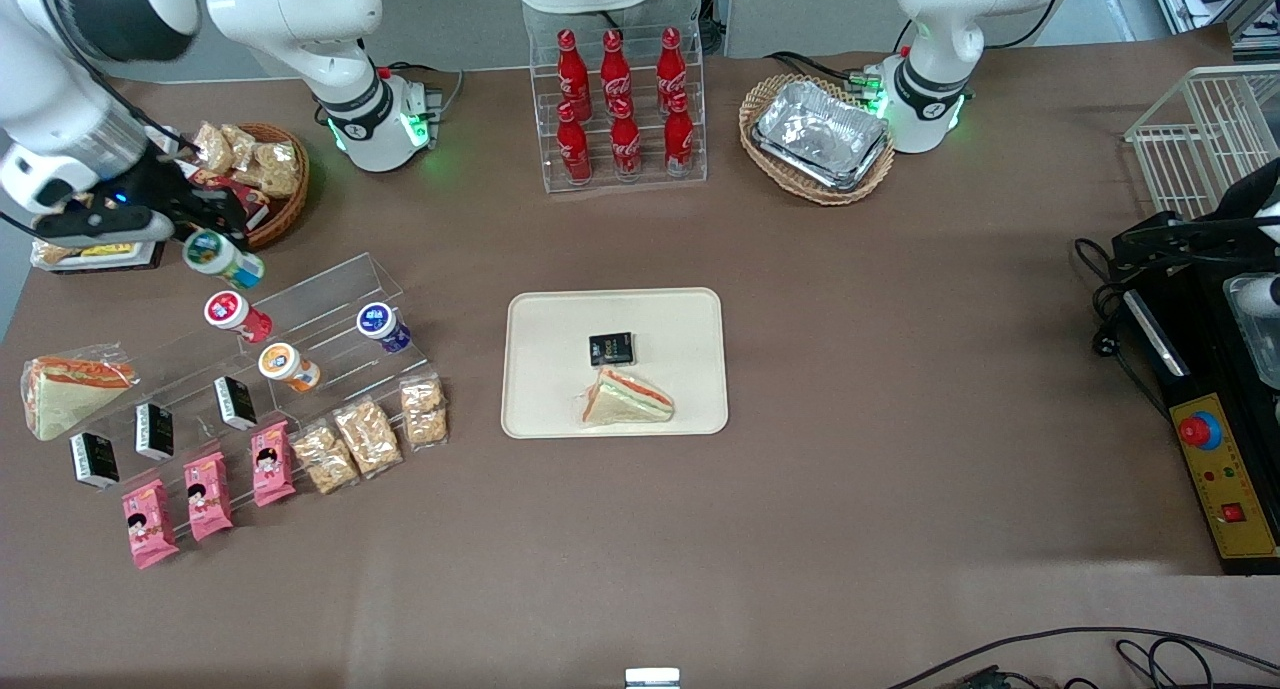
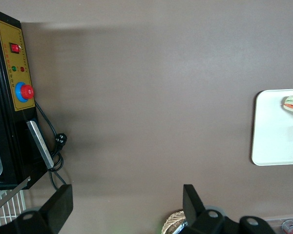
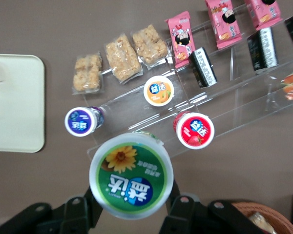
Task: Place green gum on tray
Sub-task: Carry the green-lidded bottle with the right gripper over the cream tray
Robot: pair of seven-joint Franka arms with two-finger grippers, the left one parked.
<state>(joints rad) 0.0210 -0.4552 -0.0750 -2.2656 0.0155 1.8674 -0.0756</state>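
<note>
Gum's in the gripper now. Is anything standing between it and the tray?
Only the rack's end with the blue-lidded canister does. The gripper holds the green gum above the clear rack; past that end, only bare table lies before the tray.

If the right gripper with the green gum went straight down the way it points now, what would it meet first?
Probably the clear acrylic display stand. The gripper is shut on the green gum, which hangs over the stand's upper step, near the red-lidded canister. Depth is unclear, so it might just miss the step and reach the table.

Coca-Cola script on red bottles (image 1: 615,104); Chinese characters "益达" on green gum (image 3: 131,176) lid.
</note>
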